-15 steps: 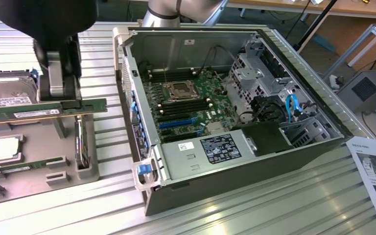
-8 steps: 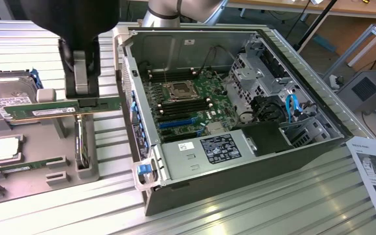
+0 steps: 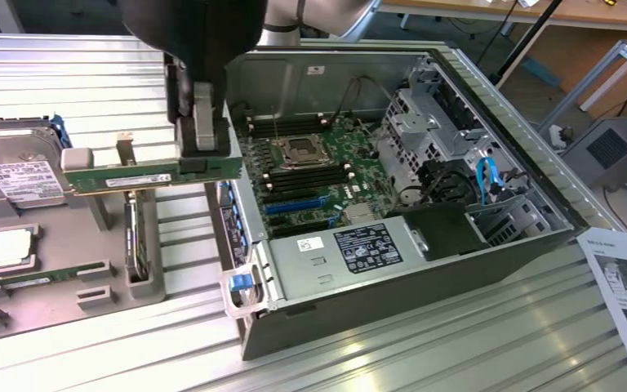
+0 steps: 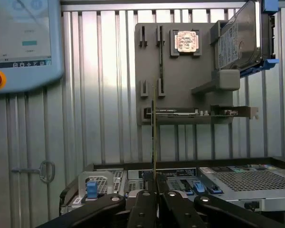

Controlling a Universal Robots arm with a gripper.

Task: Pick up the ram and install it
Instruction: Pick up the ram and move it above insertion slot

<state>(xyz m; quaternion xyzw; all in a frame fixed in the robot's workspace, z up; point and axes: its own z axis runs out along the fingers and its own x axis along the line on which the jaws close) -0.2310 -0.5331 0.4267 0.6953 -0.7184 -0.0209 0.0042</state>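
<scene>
With the open computer case [image 3: 325,261] and its motherboard [image 3: 335,155] just beside the grey parts tray [image 3: 68,245], the ram [image 3: 128,176] is held level above that tray, clamped near one end by the almost-shut gripper [image 3: 202,162], and is judged best carried slowly, squared to the board.

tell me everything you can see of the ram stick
The ram is a long, thin green circuit-board stick with a pale label on its face. It is level and on edge, pinched by the hand nearer the end toward the open computer case, clear above the grey tray.
</scene>
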